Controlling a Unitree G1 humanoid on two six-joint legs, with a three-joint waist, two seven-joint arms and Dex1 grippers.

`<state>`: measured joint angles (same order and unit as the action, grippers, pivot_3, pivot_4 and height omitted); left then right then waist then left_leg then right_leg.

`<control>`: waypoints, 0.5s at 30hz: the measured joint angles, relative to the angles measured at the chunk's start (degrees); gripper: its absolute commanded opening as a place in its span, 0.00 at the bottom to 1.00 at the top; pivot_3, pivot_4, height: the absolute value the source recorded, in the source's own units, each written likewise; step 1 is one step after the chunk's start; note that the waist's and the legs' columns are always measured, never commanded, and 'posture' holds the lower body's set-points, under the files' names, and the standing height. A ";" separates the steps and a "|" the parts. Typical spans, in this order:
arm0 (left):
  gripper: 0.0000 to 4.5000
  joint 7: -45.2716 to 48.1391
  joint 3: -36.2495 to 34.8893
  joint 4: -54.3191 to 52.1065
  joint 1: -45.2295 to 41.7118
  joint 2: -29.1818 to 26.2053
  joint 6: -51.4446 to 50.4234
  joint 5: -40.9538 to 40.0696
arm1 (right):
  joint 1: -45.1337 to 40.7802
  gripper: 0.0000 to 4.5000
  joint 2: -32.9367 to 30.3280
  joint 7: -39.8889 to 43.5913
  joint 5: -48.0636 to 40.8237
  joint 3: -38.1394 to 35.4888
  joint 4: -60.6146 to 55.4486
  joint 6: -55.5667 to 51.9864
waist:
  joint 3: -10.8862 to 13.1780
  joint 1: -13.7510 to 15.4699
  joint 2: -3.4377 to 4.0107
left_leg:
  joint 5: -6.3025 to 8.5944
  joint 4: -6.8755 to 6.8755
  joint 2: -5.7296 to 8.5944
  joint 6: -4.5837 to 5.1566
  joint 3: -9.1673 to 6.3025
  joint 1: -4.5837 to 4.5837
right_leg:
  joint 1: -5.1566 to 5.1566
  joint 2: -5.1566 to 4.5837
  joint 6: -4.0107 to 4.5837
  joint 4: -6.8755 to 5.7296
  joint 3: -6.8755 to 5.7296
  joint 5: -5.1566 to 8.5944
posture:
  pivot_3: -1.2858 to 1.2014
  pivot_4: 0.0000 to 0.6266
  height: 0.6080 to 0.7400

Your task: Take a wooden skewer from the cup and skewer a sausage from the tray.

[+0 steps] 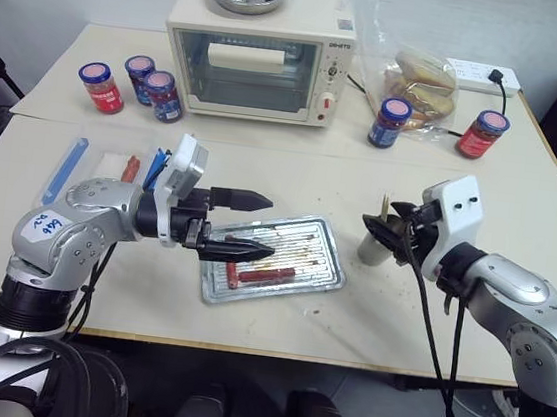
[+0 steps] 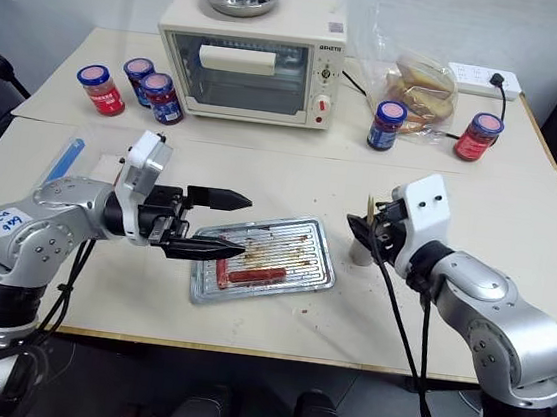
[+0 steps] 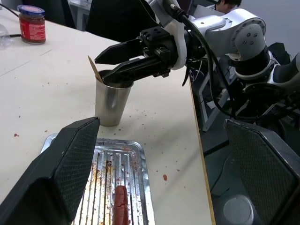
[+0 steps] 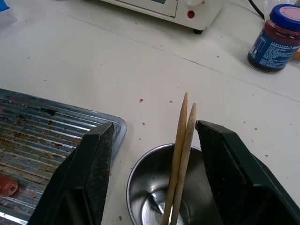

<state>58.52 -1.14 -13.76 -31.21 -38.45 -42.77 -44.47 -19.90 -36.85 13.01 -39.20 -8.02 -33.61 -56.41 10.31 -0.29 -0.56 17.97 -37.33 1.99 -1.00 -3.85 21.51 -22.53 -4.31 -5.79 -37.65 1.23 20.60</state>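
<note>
Right gripper [image 4: 152, 173] is held open over the cup [image 4: 159, 192]; two wooden skewers [image 4: 180, 154] stand near-upright between its fingers, untouched. Left gripper [image 1: 246, 227], wide open, is held over the tray [image 1: 321, 236], empty; sausage [image 1: 266, 273] below it.

Left gripper [image 1: 252, 228] level, wide open, right gripper [image 3: 108, 64] parted (angled inward)

Jars: five, three at left [image 1: 102, 87], two at right [image 1: 390, 122]
Skewers [image 4: 180, 154]: two
Sausages [image 1: 263, 270]: two
Cup [image 3: 111, 103]: one
Tray [image 1: 328, 236]: one
</note>
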 measured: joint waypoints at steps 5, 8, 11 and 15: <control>1.00 0.18 0.00 0.58 0.00 0.22 0.48 0.36 | -0.67 0.63 1.28 -0.70 -0.37 -0.08 -1.12 -1.12 | 0.00 0.01 0.00 | 0.00 0.00 0.00 0.00 0.00 0.00 | 0.00 0.00 0.00 0.00 0.00 0.00 | 0.52 0.24 1.00; 1.00 0.36 0.05 0.59 0.00 0.42 0.90 0.71 | -0.71 0.63 2.04 -1.24 -0.19 -0.05 -1.34 -1.21 | 0.00 0.03 0.00 | 0.00 0.00 0.00 0.00 0.00 0.00 | 0.00 -0.01 0.00 0.00 0.00 0.00 | 0.52 0.24 1.00; 1.00 0.37 0.07 0.60 -0.02 0.57 0.98 0.93 | -0.71 0.63 2.31 -1.36 0.01 -0.03 -1.34 -1.21 | 0.00 0.01 0.00 | 0.00 0.00 0.00 0.00 0.00 0.00 | -0.01 0.00 0.00 0.00 0.00 0.00 | 0.52 0.24 1.00; 1.00 0.41 0.07 0.61 -0.07 0.60 1.05 1.17 | -0.71 0.63 2.51 -1.38 0.27 -0.02 -1.33 -1.21 | 0.00 -0.01 0.00 | 0.00 0.00 0.00 0.00 0.00 0.00 | -0.01 0.00 0.00 -0.01 0.00 0.00 | 0.52 0.24 1.00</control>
<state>58.93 -1.06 -13.15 -31.28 -37.85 -41.72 -43.29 -20.61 -34.34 11.64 -38.93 -8.04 -34.94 -57.62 10.31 -0.31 -0.56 17.97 -37.32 1.99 -1.00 -3.85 21.51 -22.54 -4.31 -5.79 -37.66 1.23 20.60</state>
